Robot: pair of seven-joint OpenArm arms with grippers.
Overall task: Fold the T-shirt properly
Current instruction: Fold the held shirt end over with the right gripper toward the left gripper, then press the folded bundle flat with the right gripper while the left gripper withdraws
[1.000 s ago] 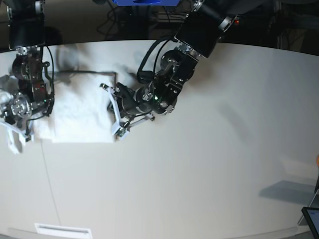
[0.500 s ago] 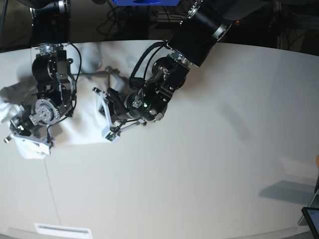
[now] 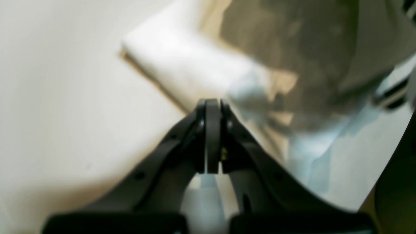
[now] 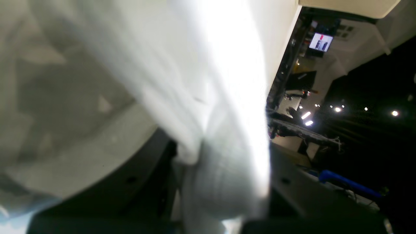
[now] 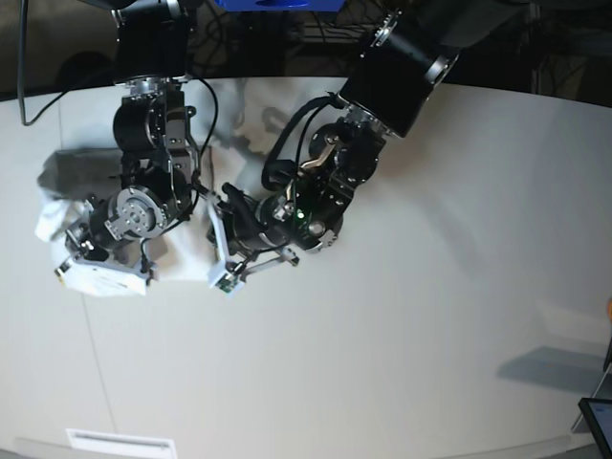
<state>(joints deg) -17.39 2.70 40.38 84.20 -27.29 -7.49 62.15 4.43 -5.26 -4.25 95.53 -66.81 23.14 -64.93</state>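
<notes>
The white T-shirt (image 5: 54,216) lies bunched at the table's left, largely hidden under the arm on that side. My right gripper (image 5: 103,275) is shut on a gathered fold of it; in the right wrist view the cloth (image 4: 195,81) drapes over the gripper (image 4: 224,175) and hides the fingertips. My left gripper (image 5: 221,260) sits at the shirt's right edge. In the left wrist view its fingers (image 3: 213,107) are pressed together with nothing seen between them, and a folded edge of the shirt (image 3: 182,65) lies just beyond. No print or neck tag shows.
The white table (image 5: 402,335) stretches out to the right and front. A white label (image 5: 120,442) lies at the front left edge and a dark device (image 5: 598,421) at the front right corner. Cables and dark equipment stand behind the back edge.
My right gripper has travelled rightward in the base view, carrying the shirt's left part over toward the middle. The left gripper has stayed near the shirt's right edge, shifting only slightly.
</notes>
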